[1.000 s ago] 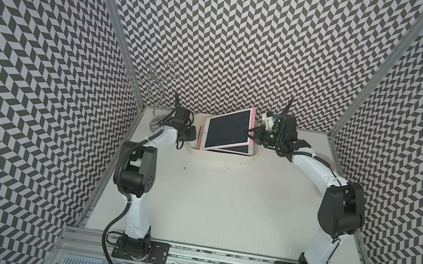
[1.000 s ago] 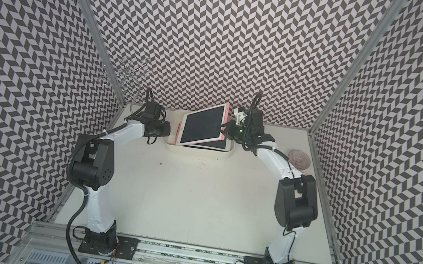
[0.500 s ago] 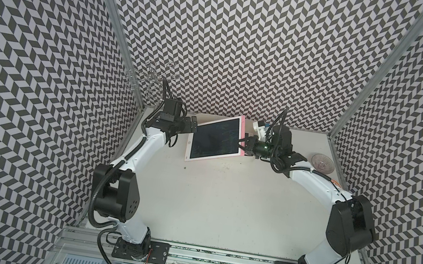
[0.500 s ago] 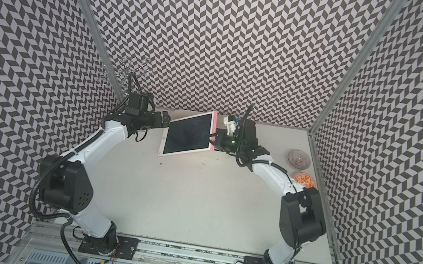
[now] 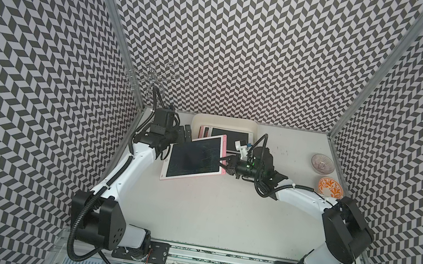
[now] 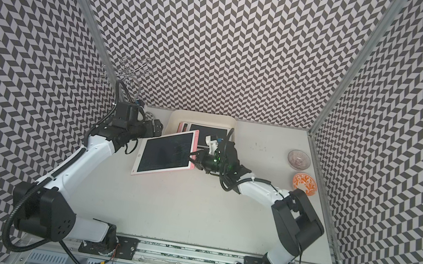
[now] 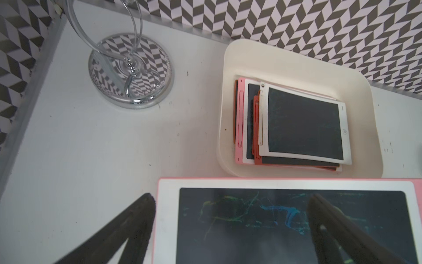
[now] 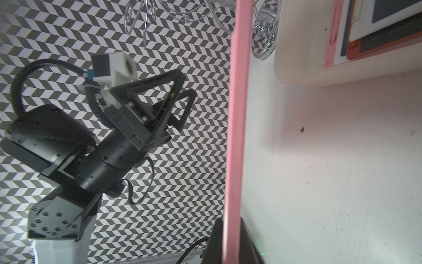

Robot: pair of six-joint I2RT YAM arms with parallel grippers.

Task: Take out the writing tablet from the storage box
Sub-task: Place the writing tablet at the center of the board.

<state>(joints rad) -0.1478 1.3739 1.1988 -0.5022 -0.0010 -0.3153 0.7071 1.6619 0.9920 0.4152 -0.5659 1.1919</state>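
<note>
Tablet stack (image 7: 303,128) in cream storage box (image 7: 296,64)

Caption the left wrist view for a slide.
Open left gripper above pink writing tablet; more tablets stacked in storage box.

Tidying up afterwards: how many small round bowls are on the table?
2, both far to the robot's right: a clear glass bowl, and just in front of it an orange-and-white patterned bowl. No others visible.

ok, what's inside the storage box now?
In the storage box: a stack of tablets, white-framed one on top, pink and orange edges beneath. Lower ones mostly covered; count unclear.
</note>
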